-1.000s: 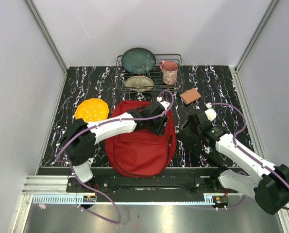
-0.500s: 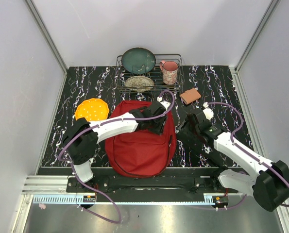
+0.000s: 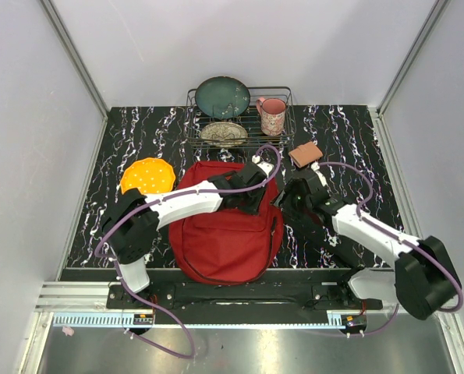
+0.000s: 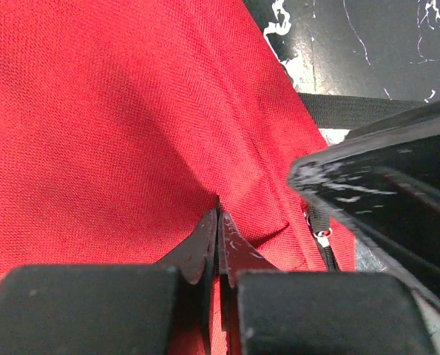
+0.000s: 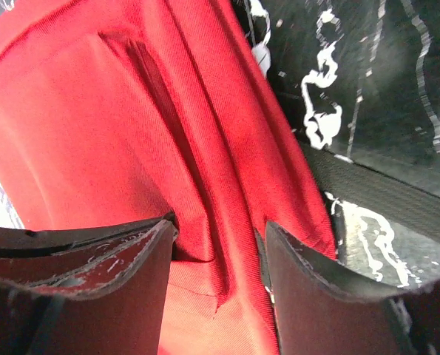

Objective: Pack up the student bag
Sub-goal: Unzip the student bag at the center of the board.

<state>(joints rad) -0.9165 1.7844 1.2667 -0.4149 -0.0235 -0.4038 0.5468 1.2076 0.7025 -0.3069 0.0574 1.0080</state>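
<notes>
The student bag point(image 3: 224, 234), large and red, lies flat in the middle of the black marbled table. My left gripper point(image 3: 255, 201) is at its upper right part, shut on a pinched fold of the red fabric point(image 4: 94, 133); the fingertips meet at the crease point(image 4: 218, 222). A zipper pull point(image 4: 323, 235) shows just to its right. My right gripper point(image 3: 285, 199) is open at the bag's right edge, and its fingers straddle a ridge of the red cloth point(image 5: 220, 225). One right finger point(image 4: 382, 185) shows in the left wrist view.
A wire dish rack point(image 3: 282, 97) at the back holds a teal plate point(image 3: 222, 96), a patterned plate point(image 3: 224, 133) and a pink mug point(image 3: 271, 114). A brown pouch point(image 3: 306, 154) lies right of the rack, an orange disc point(image 3: 147, 177) left of the bag. A black strap point(image 5: 382, 188) runs off the bag's right side.
My left gripper has shut on the bag's fabric. My right gripper has moved left from the open table to the bag's right edge, staying open.
</notes>
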